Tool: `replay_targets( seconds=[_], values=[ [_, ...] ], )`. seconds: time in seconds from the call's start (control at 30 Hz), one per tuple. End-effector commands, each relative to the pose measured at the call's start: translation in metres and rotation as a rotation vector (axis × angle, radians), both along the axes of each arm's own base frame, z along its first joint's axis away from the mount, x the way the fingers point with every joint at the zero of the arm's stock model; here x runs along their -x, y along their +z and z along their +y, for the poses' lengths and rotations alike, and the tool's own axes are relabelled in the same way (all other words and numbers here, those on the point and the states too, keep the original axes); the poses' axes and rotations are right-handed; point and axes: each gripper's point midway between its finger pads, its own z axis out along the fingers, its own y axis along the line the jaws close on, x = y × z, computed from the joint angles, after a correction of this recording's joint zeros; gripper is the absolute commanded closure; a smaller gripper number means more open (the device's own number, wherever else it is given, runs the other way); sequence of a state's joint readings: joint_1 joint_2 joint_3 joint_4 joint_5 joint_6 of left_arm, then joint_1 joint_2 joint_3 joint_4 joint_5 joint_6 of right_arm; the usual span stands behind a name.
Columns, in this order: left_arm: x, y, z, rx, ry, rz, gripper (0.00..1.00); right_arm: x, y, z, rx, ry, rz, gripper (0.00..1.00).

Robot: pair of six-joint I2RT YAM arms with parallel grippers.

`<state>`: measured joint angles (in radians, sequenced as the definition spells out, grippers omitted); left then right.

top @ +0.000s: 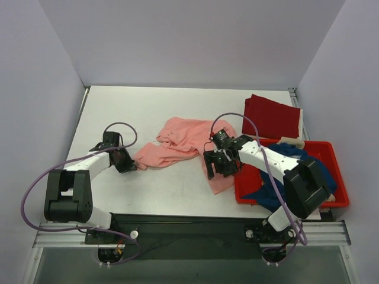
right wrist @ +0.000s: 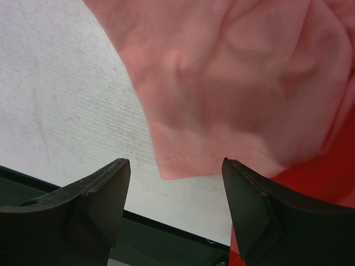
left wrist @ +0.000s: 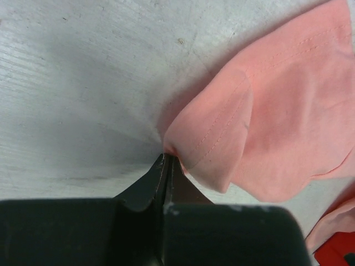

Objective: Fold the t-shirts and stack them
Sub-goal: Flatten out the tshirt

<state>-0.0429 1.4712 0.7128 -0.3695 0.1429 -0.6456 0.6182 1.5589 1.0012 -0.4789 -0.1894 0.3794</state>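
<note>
Closest to us, left tool (left wrist: 166, 160): fingers pressed together, pinching a folded corner of the pink shirt (left wrist: 277, 122) just above the tabletop (left wrist: 83, 83). We see cloth bunched at the tips and a stitched hem running up and away.

From above, we note the pink shirt lies crumpled at mid-tabletop. Its left corner is at the left tool and a strip trails toward the near edge beside the tub (top: 334, 160).

Right tool (right wrist: 175, 163): fingers wide apart, nothing between them. It hangs over that trailing strip, and the hem edge shows between the tips in the wrist view. We cannot tell whether they touch the cloth.

Red shirt (top: 272, 116): flat and squared at the far right, just behind the tub.

Navy shirt (top: 296, 154): heaped in the tub under the right arm, part of it spilling over the near rim.
</note>
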Motion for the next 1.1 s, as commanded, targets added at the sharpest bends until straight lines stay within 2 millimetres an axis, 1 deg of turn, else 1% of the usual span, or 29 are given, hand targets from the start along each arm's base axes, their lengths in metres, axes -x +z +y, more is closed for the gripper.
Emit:
replay_targets(
  seconds=[0.0, 0.07, 0.1, 0.13, 0.17, 0.2, 0.27, 0.3, 0.4, 0.43, 0.53, 0.7, 0.8, 0.83, 0.9, 0.93, 0.97, 1.0, 1.03, 1.07],
  values=[
    [-0.010, 0.005, 0.000, 0.011, -0.007, -0.029, 1.00, 0.017, 0.003, -0.005, 0.016, 0.061, 0.012, 0.32],
    [-0.015, 0.016, 0.004, -0.017, -0.010, -0.049, 1.00, 0.026, 0.001, -0.005, 0.035, 0.090, 0.022, 0.34],
    [-0.028, 0.031, 0.006, -0.030, -0.012, -0.092, 1.00, 0.031, -0.002, -0.007, 0.045, 0.101, 0.035, 0.34],
    [-0.032, 0.039, 0.012, -0.056, -0.002, -0.108, 1.00, 0.033, -0.002, -0.007, 0.052, 0.110, 0.035, 0.35],
    [-0.039, 0.049, 0.015, -0.074, -0.010, -0.137, 1.00, 0.040, -0.004, -0.007, 0.063, 0.131, 0.043, 0.37],
    [-0.050, 0.065, 0.018, -0.095, -0.008, -0.179, 1.00, 0.043, -0.006, -0.007, 0.069, 0.141, 0.050, 0.37],
    [-0.059, 0.080, 0.023, -0.130, -0.025, -0.217, 1.00, 0.048, -0.008, -0.003, 0.077, 0.176, 0.050, 0.40],
    [-0.067, 0.092, 0.025, -0.146, -0.027, -0.239, 1.00, 0.050, -0.010, -0.003, 0.086, 0.187, 0.055, 0.41],
    [-0.071, 0.098, 0.028, -0.169, -0.053, -0.241, 1.00, 0.054, -0.020, -0.004, 0.131, 0.206, 0.070, 0.44],
    [-0.073, 0.102, 0.028, -0.172, -0.059, -0.251, 1.00, 0.055, -0.027, -0.005, 0.151, 0.206, 0.090, 0.48],
    [-0.073, 0.103, 0.027, -0.169, -0.065, -0.252, 1.00, 0.058, -0.038, -0.008, 0.184, 0.210, 0.122, 0.52],
    [-0.072, 0.106, 0.027, -0.171, -0.073, -0.259, 1.00, 0.059, -0.050, -0.013, 0.226, 0.213, 0.142, 0.56],
    [-0.071, 0.107, 0.030, -0.188, -0.077, -0.261, 1.00, 0.061, -0.054, -0.015, 0.241, 0.215, 0.157, 0.64],
    [-0.072, 0.108, 0.032, -0.200, -0.080, -0.263, 1.00, 0.061, -0.055, -0.015, 0.245, 0.214, 0.162, 0.73],
    [-0.074, 0.112, 0.038, -0.223, -0.084, -0.272, 1.00, 0.058, -0.054, -0.017, 0.255, 0.213, 0.152, 0.89],
    [-0.077, 0.117, 0.044, -0.251, -0.072, -0.279, 1.00, 0.055, -0.050, -0.017, 0.257, 0.206, 0.139, 1.00],
    [-0.080, 0.121, 0.051, -0.280, -0.062, -0.285, 1.00, 0.047, -0.042, -0.013, 0.248, 0.203, 0.113, 1.00],
    [-0.087, 0.135, 0.055, -0.301, -0.054, -0.311, 1.00, 0.043, -0.034, -0.018, 0.276, 0.203, 0.103, 1.00],
    [-0.092, 0.143, 0.059, -0.333, -0.063, -0.326, 1.00, 0.034, -0.022, -0.017, 0.273, 0.195, 0.072, 1.00],
    [-0.096, 0.152, 0.078, -0.384, -0.018, -0.332, 1.00, 0.015, -0.003, -0.013, 0.254, 0.170, 0.024, 1.00]
  ],
)
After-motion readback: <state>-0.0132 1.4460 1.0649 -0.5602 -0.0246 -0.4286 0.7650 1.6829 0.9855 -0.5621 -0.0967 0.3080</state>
